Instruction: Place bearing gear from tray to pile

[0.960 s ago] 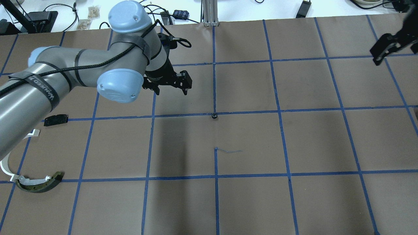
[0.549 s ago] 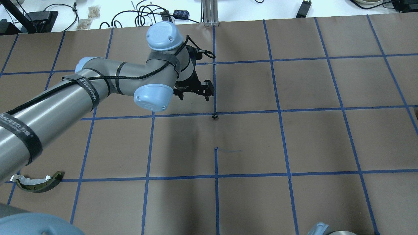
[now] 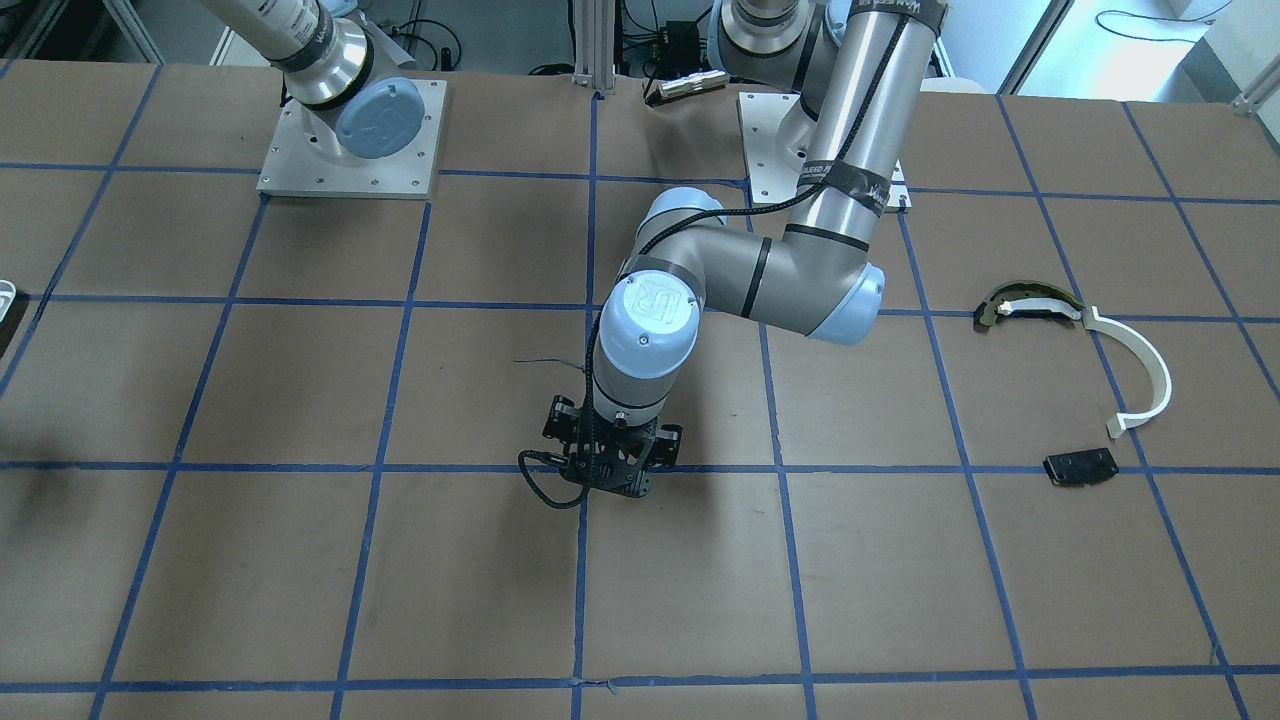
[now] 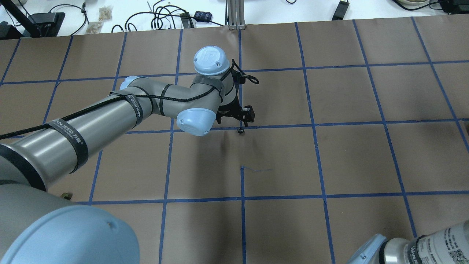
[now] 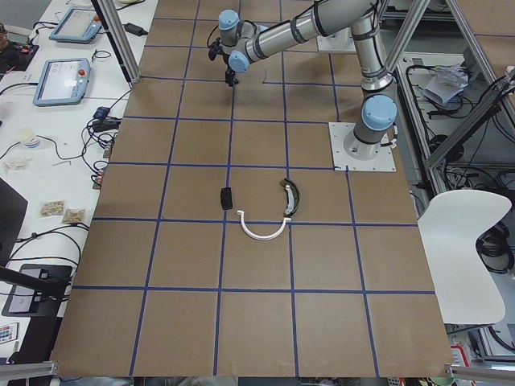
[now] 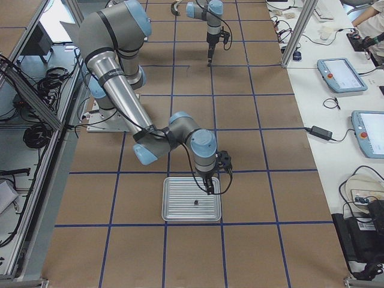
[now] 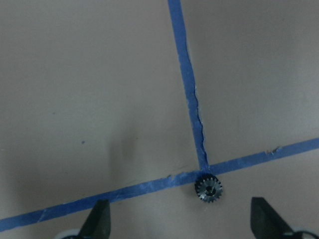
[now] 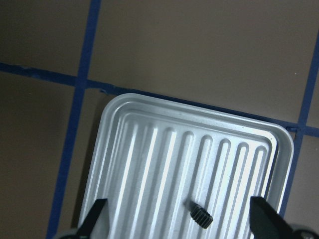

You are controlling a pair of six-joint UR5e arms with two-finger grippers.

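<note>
Brown-paper table (image 3: 250, 560) ruled into squares by blue tape (image 7: 185, 84), seen from the operators' side and both ends. Toward the robot's left end lies the pile: a thin white half-ring (image 3: 1150, 375), a dark curved piece (image 3: 1020, 303) touching one end of it, and a small flat black plate (image 3: 1080, 466) just beside the other end; all three rest flat, well apart from both arms. In the overhead view the left arm (image 4: 95, 124) covers nearly all of that area. Toward the robot's right end sits a ribbed metal tray (image 6: 180, 201), and the bearing gear (image 8: 201, 216) lies on its side in a groove near the middle. A second gear (image 7: 209, 188) lies flat on the paper at mid-table, touching a crossing of two tape lines. Touch-screen pendants (image 6: 342, 74) and cables lie on the white bench beyond the far edge; a white chair (image 5: 467, 241) stands behind the robot. Left gripper (image 7: 182, 221): pointing straight down over the tape crossing, fingers spread wide, holding nothing; the second gear shows between the fingertips (image 7: 99, 219), nearer one of them, and touches neither. Right gripper (image 8: 179, 219): pointing down over the tray, fingers likewise wide apart and empty; the bearing gear sits below and between them, untouched.
</note>
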